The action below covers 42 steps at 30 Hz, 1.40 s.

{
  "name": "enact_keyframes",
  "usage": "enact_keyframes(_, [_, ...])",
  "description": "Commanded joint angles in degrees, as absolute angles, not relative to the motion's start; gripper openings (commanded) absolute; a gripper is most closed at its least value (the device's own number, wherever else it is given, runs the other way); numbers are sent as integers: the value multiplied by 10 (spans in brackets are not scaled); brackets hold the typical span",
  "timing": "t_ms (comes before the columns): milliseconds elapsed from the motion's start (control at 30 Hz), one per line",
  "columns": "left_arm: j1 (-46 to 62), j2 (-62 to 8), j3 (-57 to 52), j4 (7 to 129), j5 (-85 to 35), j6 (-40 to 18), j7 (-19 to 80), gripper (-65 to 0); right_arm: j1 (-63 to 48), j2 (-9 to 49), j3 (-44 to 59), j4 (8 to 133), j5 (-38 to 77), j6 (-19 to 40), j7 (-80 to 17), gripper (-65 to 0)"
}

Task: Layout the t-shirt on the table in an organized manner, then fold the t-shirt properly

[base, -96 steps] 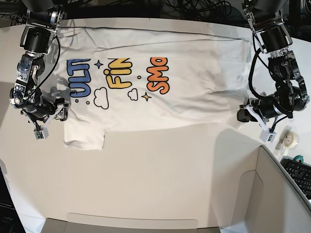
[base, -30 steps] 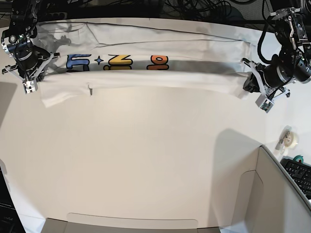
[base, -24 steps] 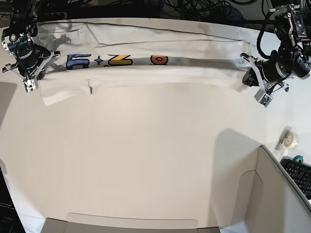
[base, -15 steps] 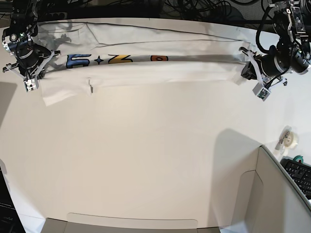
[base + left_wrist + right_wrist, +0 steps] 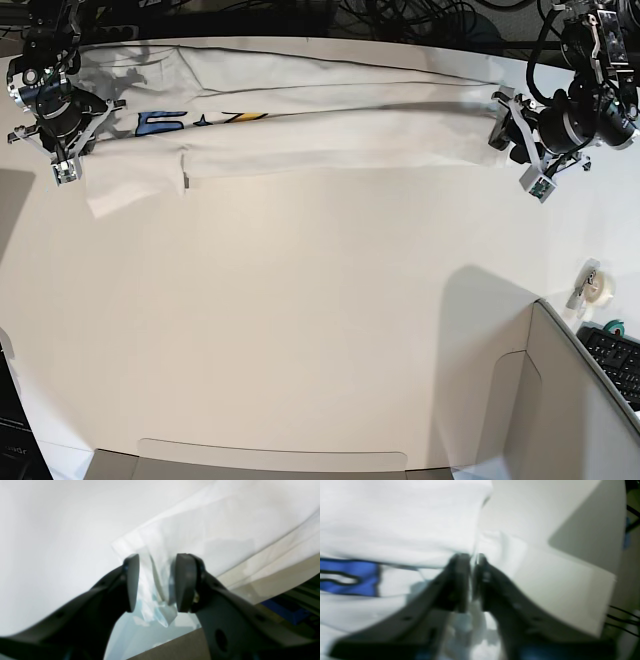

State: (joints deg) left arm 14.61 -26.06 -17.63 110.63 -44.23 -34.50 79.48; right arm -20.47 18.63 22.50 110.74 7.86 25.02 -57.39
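Showing only in wrist views: left gripper [image 5: 156,582] parted astride t-shirt [image 5: 225,535] hem, right gripper [image 5: 472,580] pinching it.

The t-shirt [image 5: 330,120] lies folded lengthwise along the table's [image 5: 300,330] far edge.

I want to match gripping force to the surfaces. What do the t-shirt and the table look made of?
The t-shirt: soft thin woven or knit cloth, probably cotton, matte; it creases and folds over itself. The table: hard, smooth matte white board, perhaps laminate; flat, with soft shadows and no glare.
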Motion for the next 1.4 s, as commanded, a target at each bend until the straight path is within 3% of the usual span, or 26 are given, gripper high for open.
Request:
enact_keyframes(0, [143, -269, -179, 1113, -448, -344, 791, -407, -204, 183, 225, 1115, 65, 245, -567, -490])
enact_keyframes(100, [143, -269, -179, 1113, -448, -344, 791, -405, -204, 171, 210, 1118, 28, 247, -567, -394])
enact_keyframes(200, [141, -269, -179, 1113, -448, -344, 793, -405, -204, 169, 185, 1119, 13, 247, -567, -358])
enact_keyframes(667, [142, -269, -180, 1113, -448, -344, 796, -405, -182, 167, 208, 1153, -22, 246, -567, -358])
enact_keyframes(900, [142, -267, -179, 1113, -448, -344, 795, -405, -112, 107, 274, 1137, -22, 248, -592, -358])
enact_keyframes(1133, [141, -266, -179, 1113, -448, -344, 793, -405, -31, 20, 406, 1134, -5, 249, -611, -358])
enact_keyframes(1367, [143, -266, -179, 1113, -448, -344, 792, -405, 23, -6, 499, 1087, 85, 249, -686, -358])
